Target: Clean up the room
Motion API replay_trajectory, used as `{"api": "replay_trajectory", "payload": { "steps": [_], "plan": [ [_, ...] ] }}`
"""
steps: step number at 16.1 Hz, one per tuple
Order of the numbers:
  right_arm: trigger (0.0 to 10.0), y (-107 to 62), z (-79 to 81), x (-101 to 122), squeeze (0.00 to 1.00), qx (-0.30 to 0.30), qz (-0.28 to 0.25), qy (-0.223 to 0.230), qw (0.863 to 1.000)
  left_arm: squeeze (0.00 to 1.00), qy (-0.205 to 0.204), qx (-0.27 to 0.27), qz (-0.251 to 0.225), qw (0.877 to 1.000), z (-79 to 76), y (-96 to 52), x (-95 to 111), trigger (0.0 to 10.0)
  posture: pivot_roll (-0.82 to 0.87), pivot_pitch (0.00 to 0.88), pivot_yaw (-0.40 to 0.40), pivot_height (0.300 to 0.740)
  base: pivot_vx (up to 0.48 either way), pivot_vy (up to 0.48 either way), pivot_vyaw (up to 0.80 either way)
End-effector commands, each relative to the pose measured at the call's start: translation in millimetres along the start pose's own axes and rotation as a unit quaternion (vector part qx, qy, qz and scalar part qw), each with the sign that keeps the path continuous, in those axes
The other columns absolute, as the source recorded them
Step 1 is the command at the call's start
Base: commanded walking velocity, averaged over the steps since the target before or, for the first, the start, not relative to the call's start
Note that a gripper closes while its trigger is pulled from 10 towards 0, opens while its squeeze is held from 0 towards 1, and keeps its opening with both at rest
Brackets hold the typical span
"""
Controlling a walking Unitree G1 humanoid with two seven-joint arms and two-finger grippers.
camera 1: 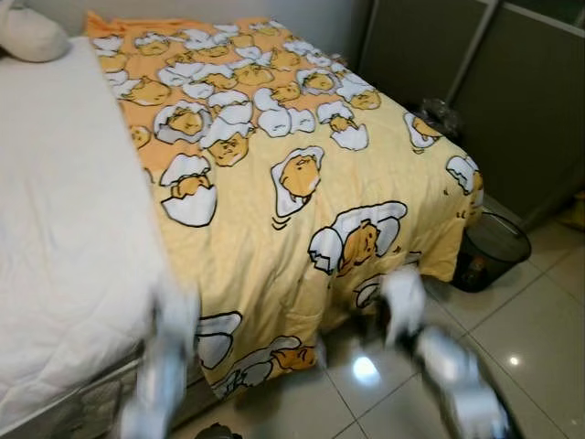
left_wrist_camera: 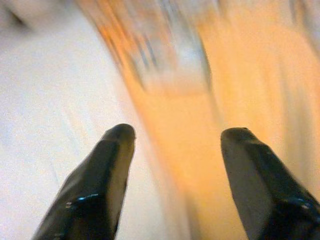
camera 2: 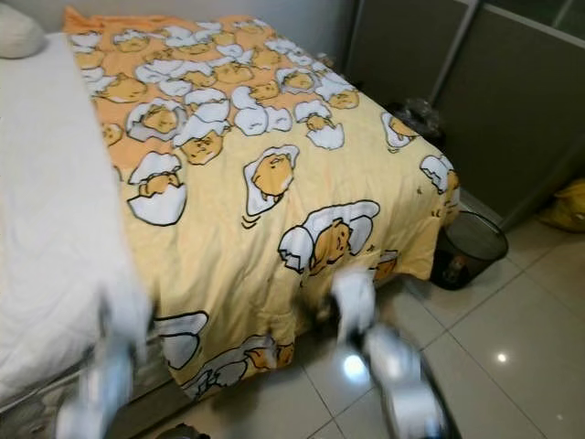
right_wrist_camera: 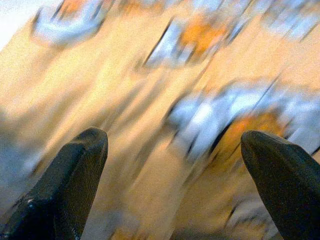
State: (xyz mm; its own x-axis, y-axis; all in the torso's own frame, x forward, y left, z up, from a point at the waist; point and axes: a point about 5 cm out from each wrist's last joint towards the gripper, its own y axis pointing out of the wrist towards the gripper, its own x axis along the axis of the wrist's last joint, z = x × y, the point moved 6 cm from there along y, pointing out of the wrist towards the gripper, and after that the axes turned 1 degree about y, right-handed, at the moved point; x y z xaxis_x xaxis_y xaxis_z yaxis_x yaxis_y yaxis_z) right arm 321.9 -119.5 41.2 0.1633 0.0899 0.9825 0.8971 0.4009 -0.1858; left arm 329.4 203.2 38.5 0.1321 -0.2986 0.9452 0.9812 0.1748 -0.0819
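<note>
— What are the robot's hands doing?

— Both are wide open and hold nothing. The left gripper [left_wrist_camera: 175,137] points at the line where the white sheet [camera 1: 64,229] meets the yellow blanket [camera 1: 302,183]. The right gripper [right_wrist_camera: 175,145] faces the blanket's egg pictures — all blurry.

— Is there room to walk?

— Yes, shiny floor tiles [camera 1: 539,320] stretch past the bed's foot. The blanket's edge hangs down near the floor.

— What else can you count?

— One black mesh bin [camera 1: 491,249] by the bed corner, one pillow [camera 1: 32,35], one bed.
</note>
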Motion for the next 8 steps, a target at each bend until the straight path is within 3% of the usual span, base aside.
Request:
{"api": "replay_trajectory", "payload": {
  "steps": [1,2,4,5,7,8],
  "plan": [
    [10.0,7.1,-16.8,20,1.0,-0.045,-0.033,-0.011,0.998,1.0,-0.04,0.017,-0.038,0.998,0.0,12.6,33,10.0,0.05,0.0,-0.035,0.74,0.0,0.0,0.0],
    [10.0,11.6,-19.5,29,1.0,-0.054,-0.048,-0.011,0.997,1.0,-0.063,0.014,-0.063,0.996,-4.0,18.1,54,10.0,0.05,0.0,-0.028,0.74,0.0,0.0,0.0],
    [10.0,13.2,-18.5,31,1.0,-0.059,-0.056,0.001,0.997,1.0,-0.083,-0.005,-0.084,0.993,-10.2,20.4,66,10.0,0.05,0.0,-0.014,0.74,0.0,0.0,0.0],
    [10.0,13.2,-15.7,27,1.0,-0.056,-0.052,0.004,0.997,1.0,-0.082,-0.017,-0.082,0.993,-12.7,18.9,62,10.0,0.05,0.0,-0.009,0.74,0.0,-0.48,0.0],
    [10.0,12.2,-11.3,19,1.0,-0.063,-0.047,0.025,0.997,1.0,-0.088,-0.012,-0.039,0.995,-9.7,10.8,38,10.0,0.04,0.0,-0.003,0.74,0.0,-0.48,0.62],
    [10.0,12.2,-11.3,19,1.0,-0.063,-0.047,0.025,0.997,1.0,-0.088,-0.012,-0.039,0.995,-9.7,10.8,38,10.0,0.04,0.0,-0.003,0.74,0.0,-0.48,0.68]
  ]
}}
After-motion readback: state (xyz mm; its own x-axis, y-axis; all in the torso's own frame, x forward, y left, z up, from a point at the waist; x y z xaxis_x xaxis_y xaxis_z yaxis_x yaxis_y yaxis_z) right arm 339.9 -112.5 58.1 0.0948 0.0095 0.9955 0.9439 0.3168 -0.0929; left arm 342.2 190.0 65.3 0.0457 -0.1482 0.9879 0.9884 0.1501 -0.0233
